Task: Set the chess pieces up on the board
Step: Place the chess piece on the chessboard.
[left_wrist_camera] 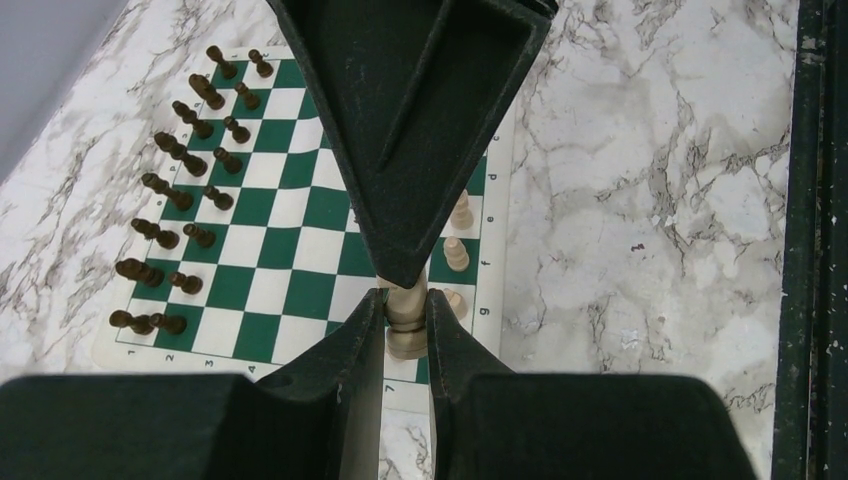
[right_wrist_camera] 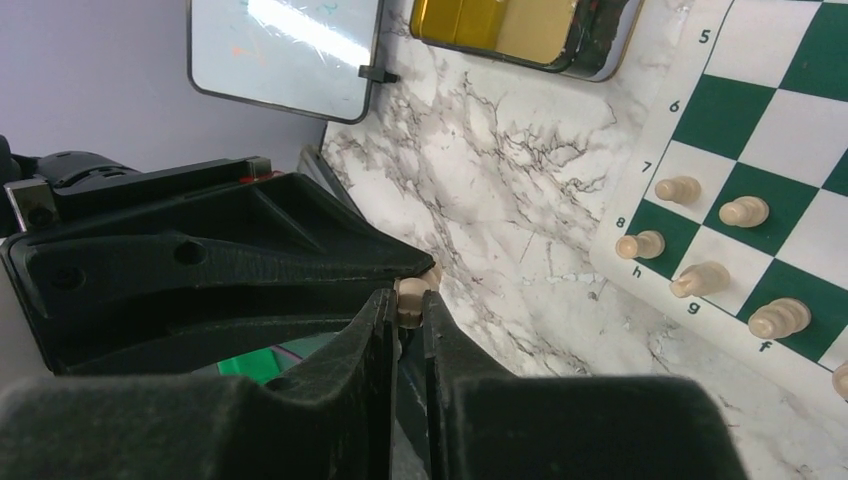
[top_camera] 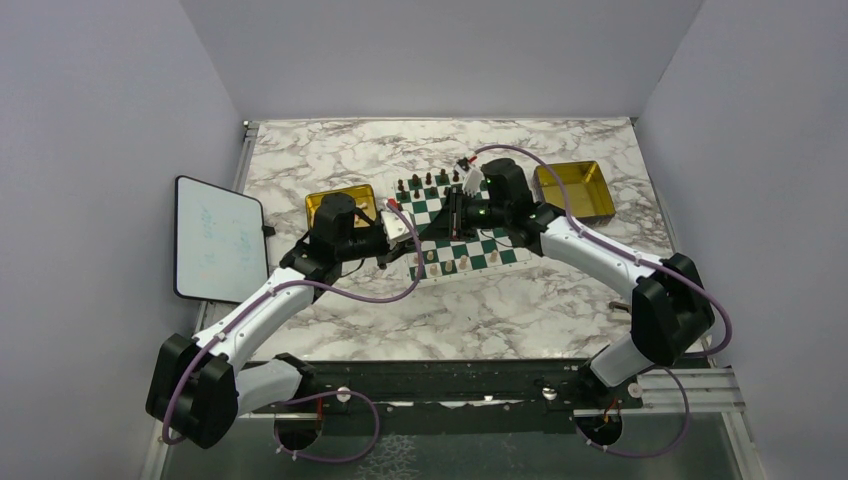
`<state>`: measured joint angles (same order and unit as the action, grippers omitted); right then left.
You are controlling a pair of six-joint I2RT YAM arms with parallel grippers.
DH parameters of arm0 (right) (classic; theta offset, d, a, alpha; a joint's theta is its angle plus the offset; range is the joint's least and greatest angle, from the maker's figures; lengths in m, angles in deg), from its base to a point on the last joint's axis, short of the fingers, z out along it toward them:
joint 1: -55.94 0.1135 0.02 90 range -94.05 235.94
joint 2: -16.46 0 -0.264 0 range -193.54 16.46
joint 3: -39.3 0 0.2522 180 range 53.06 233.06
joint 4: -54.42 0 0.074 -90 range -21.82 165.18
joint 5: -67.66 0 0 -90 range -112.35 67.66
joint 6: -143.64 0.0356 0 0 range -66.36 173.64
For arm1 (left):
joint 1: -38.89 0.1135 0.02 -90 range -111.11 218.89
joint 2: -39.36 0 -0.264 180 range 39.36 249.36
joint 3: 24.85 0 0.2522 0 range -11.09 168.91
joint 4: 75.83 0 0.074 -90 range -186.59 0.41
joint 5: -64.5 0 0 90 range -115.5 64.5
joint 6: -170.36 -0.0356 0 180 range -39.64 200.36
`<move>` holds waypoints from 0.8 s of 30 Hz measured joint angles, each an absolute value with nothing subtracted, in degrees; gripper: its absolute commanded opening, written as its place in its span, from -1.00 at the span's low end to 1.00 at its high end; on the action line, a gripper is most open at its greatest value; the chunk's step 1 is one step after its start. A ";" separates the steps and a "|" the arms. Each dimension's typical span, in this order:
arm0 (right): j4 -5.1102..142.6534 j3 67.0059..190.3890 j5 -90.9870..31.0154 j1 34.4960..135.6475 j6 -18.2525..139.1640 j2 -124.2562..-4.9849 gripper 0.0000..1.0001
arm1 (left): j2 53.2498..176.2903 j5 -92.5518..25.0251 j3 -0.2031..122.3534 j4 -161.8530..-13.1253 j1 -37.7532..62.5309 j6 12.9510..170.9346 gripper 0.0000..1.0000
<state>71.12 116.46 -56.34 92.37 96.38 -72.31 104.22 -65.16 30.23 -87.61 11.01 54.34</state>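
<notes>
Arm bases are on the near side of the board (top_camera: 490, 245). Both arms reach in over the marble surface (top_camera: 500, 310), forearms angled toward each other.

- Left claw (left_wrist_camera: 404, 297): comes in from the left of the board and is pinched on the stem of one cream piece (left_wrist_camera: 405, 335).
- Right claw (right_wrist_camera: 407, 300): reaches across the board from its right. Its fingertips are closed on the head of that same piece, so both claws grip it nose to nose.
- The held piece is high above the board's left edge.
- Cream pieces (right_wrist_camera: 700, 280) stand upright in the board's near rows, beside the letters f, g and h.
- Dark pieces (left_wrist_camera: 180, 195) stand in two rows along the board's far edge.
- Left gold tray (top_camera: 320, 205) sits just left of the board, half under the left wrist. Its contents cannot be told.
- Right gold tray (top_camera: 575, 185) sits right of the board, showing its gold floor.
- White tablet (top_camera: 215, 238) lies well left of the board, past the left tray.
</notes>
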 measured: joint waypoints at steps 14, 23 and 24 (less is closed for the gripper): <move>74.74 116.44 -51.47 92.37 90.96 -71.74 -0.98 | 103.74 -63.00 30.29 -90.06 10.99 54.85 0.46; 79.09 115.19 -36.96 92.37 81.50 -63.63 -0.99 | 101.23 -59.06 30.36 -92.71 10.99 56.40 0.98; 79.77 114.82 -35.10 92.37 80.16 -62.63 -0.99 | 100.95 -58.80 30.36 -92.79 11.01 56.62 0.98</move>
